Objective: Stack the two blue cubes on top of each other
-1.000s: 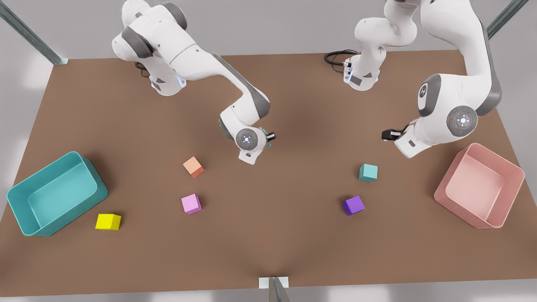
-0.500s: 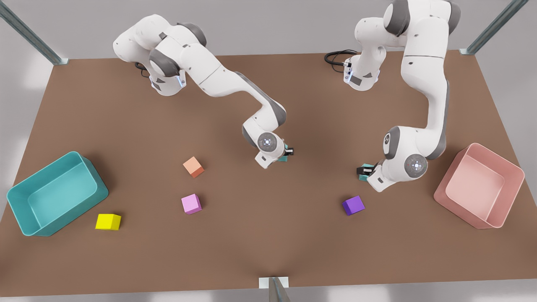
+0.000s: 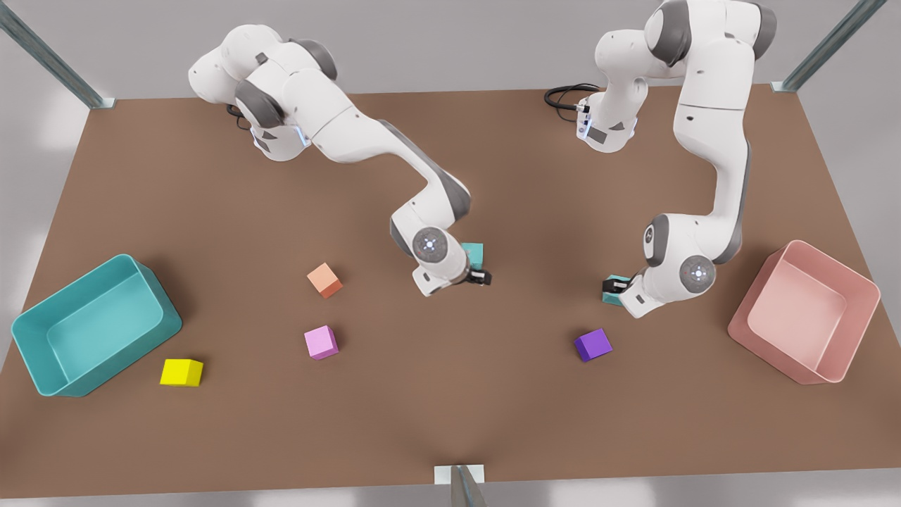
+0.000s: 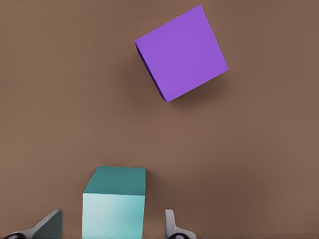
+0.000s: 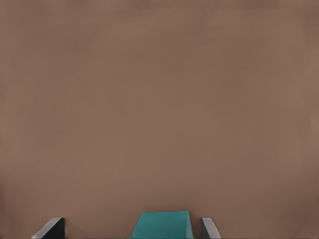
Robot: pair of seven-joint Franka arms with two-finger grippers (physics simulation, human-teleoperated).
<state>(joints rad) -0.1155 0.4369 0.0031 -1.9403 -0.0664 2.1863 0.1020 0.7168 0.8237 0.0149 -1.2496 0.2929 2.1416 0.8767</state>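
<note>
Cubes lie scattered over the brown table [image 3: 450,401] in the front view, and the purple cube [image 3: 593,344] serves as the marker for all of them. Just beyond it, slightly toward the front view's right, the left gripper [image 3: 611,285] is down at the first blue cube [image 3: 609,298], which peeks out from under the wrist. Well off toward the front view's left of the purple cube and farther back, the right gripper [image 3: 480,277] hangs beside the second blue cube [image 3: 473,251], which rests on the table. Farther to the left of the purple cube are an orange cube [image 3: 324,280], a pink cube [image 3: 321,342] and a yellow cube [image 3: 181,372], with a teal bin [image 3: 163,310] at the far end; a pink bin [image 3: 764,289] stands on the purple cube's other side. In the left wrist view the purple cube [image 4: 181,52] lies apart from the first blue cube [image 4: 113,211], and the left gripper [image 4: 112,226] straddles that blue cube with its fingers [image 4: 50,224] spread, a gap of table on each side. In the right wrist view the right gripper [image 5: 130,228] is likewise spread wide around the second blue cube [image 5: 162,224], not touching it.
</note>
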